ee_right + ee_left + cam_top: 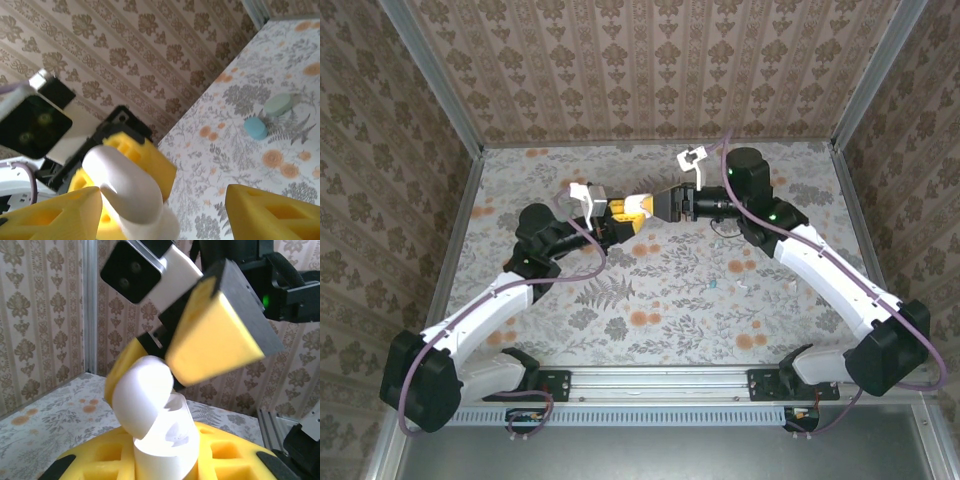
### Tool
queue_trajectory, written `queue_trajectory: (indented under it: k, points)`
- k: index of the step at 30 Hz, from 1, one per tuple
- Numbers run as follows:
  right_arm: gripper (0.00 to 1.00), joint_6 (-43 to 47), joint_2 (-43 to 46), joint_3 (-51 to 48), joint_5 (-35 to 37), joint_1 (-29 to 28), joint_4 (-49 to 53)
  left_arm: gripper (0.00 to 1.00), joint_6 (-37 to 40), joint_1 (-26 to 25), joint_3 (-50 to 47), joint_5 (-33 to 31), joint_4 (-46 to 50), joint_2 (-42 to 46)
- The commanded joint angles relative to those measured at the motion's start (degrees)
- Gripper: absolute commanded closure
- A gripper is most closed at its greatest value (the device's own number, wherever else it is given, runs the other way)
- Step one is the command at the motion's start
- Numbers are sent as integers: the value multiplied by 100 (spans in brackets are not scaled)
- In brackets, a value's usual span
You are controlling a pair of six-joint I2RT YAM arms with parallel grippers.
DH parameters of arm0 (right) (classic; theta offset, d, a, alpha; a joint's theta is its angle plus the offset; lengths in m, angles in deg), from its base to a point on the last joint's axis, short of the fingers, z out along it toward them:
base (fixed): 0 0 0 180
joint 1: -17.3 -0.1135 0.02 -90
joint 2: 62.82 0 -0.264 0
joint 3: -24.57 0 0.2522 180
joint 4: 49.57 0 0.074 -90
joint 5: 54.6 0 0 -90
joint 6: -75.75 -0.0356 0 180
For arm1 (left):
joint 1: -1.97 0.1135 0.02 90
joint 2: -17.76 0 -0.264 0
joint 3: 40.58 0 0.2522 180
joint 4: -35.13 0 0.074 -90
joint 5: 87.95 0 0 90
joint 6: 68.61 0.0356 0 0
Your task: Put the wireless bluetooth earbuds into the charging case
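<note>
- Far-centre of the worktop (570,300), top view: left gripper (618,210) is clamped on the charging case (635,204), with the right gripper (660,203) facing it. Earbuds (717,284) lie right of centre, well apart from the case.
- Left wrist: case lid hinged open; one right finger (215,340) touches it.
- Right wrist: right jaws stand apart, straddling the lid.

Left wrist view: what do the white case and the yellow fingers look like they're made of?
Case: likely hard plastic, smooth white with a soft sheen; its open lid keeps a crisp rim. Fingers: probably foam or soft rubber, matte yellow, some with square moulded pockets; one has a dark, rigid-looking backing.
</note>
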Motion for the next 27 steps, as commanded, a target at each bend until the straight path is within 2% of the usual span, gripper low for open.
queue_trajectory:
  k: [1, 10, 12, 13, 15, 17, 20, 23, 25, 27]
  points:
    - [32, -171, -39, 190, 295, 49, -155, 81, 142, -49, 159, 189, -41, 68]
    - [29, -98, 439, 164, 650, 111, 99, 79, 238, -49, 107, -192, 203, 94]
    - [28, 149, 758, 121, 1148, 194, 676, 79, 265, -49, 62, -359, 207, 123]
    - [28, 233, 943, 73, 1666, 281, 1098, 79, 278, -49, 31, -467, 200, 137]
    - [32, 223, 1269, -191, 2502, 603, 1748, 79, 320, -49, -26, -656, 192, 192]
    - [39, -118, 1545, -607, 3228, 1233, 2469, 79, 329, -49, -83, -745, 197, 247]
    - [43, -404, 1711, -1374, 3037, 2463, 3166, 78, 318, -54, -133, -996, 169, 287]
    - [47, -357, 1693, -1992, 2661, 3297, 3398, 78, 296, -58, -143, -1016, 151, 288]
    - [46, -133, 1617, -2034, 3031, 3469, 3906, 78, 314, -58, -130, -1017, 192, 312]
    - [44, 94, 1595, -2109, 3758, 3525, 4222, 78, 342, -58, -132, -1046, 234, 348]
